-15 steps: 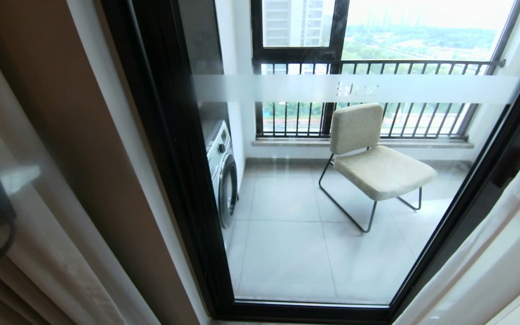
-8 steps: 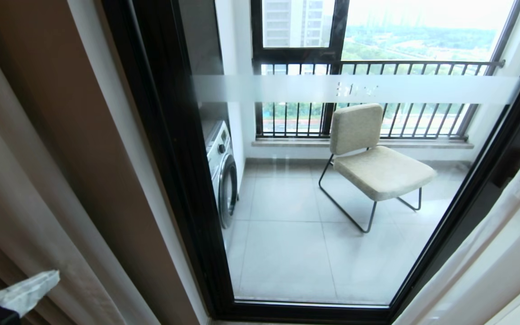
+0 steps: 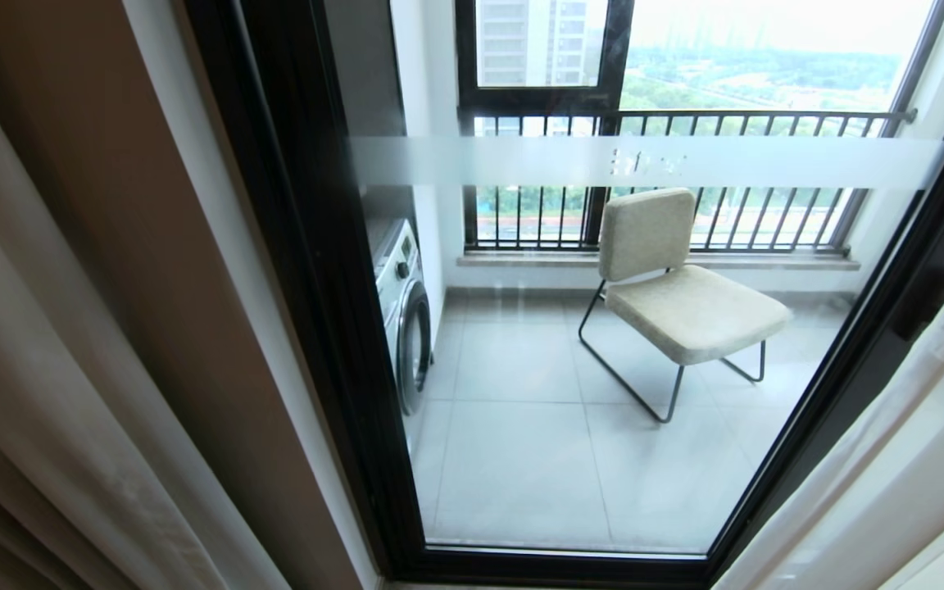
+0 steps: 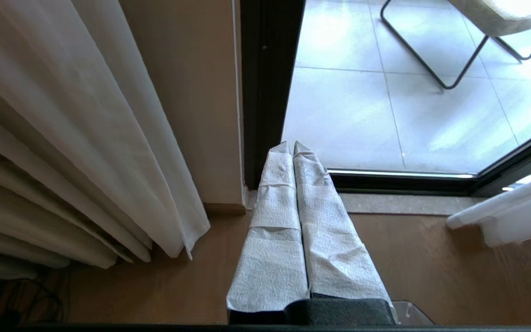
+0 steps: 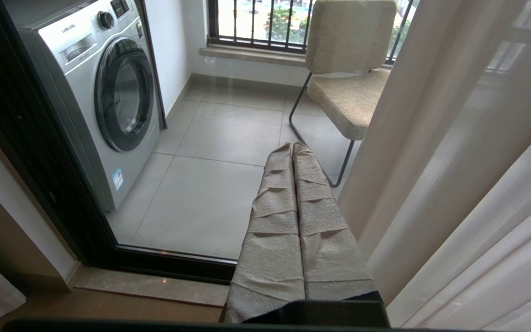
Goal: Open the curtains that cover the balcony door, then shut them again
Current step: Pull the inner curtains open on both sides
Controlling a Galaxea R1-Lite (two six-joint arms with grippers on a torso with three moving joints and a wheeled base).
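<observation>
The curtains are drawn to both sides: cream pleats hang at the left, a sheer white panel at the right. Between them the black-framed balcony door stands uncovered, its frosted band crossing the glass. Neither gripper shows in the head view. My left gripper is shut and empty, hanging low over the wood floor, apart from the left curtains. My right gripper is also shut and empty, beside the right curtains without touching them.
Behind the glass, a washing machine stands at the left and a beige chair in the middle of the tiled balcony. A stone threshold runs along the door's foot. A brown wall strip separates the left curtain from the door frame.
My left gripper, shut beside the left curtain a second ago, has dropped down and out of the head view. The curtains and the door stay as they were.
</observation>
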